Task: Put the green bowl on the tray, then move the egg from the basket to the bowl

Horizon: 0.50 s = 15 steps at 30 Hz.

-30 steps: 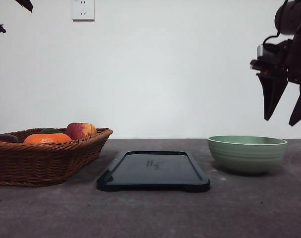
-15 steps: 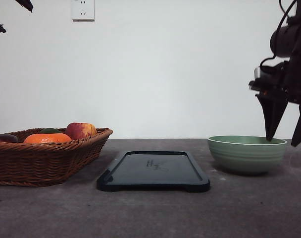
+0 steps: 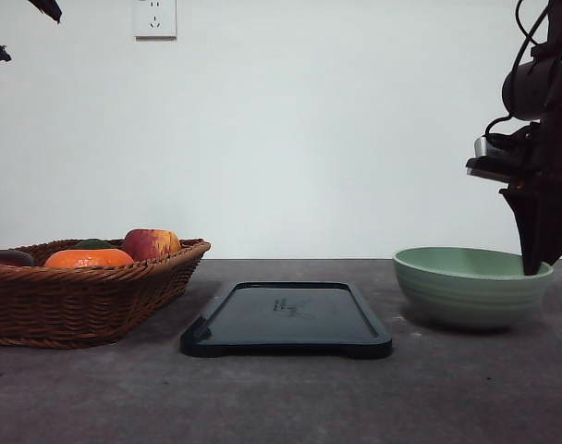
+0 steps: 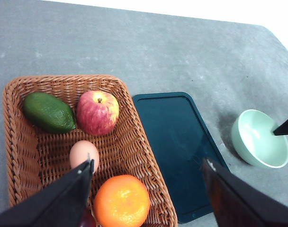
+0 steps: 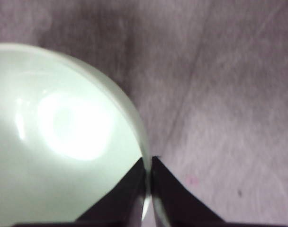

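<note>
Front view: right gripper (image 3: 537, 268) pinches the green bowl (image 3: 470, 287) rim, bowl on table right of the tray (image 3: 286, 319), not placed; left wrist: left gripper (image 4: 148, 175) spread above the basket (image 4: 134, 142), egg (image 4: 83, 154) inside; right wrist: fingers clamp rim.

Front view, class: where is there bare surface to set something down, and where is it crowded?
The flat dark rectangular tray lies bare, with open strips of grey table between it and the brown woven wicker basket, and between it and the pale green round bowl. The basket is crowded; the right gripper grips the bowl's rim.
</note>
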### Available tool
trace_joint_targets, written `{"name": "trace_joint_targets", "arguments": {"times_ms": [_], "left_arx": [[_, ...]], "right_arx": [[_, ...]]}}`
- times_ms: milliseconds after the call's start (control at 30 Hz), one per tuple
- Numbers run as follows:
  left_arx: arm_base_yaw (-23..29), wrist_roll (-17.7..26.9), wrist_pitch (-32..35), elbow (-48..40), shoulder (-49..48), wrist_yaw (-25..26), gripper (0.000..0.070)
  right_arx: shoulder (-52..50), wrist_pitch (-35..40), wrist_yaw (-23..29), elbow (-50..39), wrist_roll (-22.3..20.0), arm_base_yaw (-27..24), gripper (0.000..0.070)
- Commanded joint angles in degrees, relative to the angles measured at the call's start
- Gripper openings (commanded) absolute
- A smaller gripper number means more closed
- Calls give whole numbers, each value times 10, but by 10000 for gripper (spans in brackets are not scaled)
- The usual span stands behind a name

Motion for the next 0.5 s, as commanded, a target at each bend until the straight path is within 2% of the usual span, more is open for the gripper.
{"name": "trace_joint_targets", "arguments": {"times_ms": [0,267,467], "left_arx": [[-1,3,6,14,4,2,466],[-1,3,6,14,4,2,466],[-1,3,6,14,4,2,466]], "right_arx": [[8,-19,-1,30,-15,7,0],[8,-108,0,140,-18,53,0],[11,-113,0,208,-8,112,0]]}}
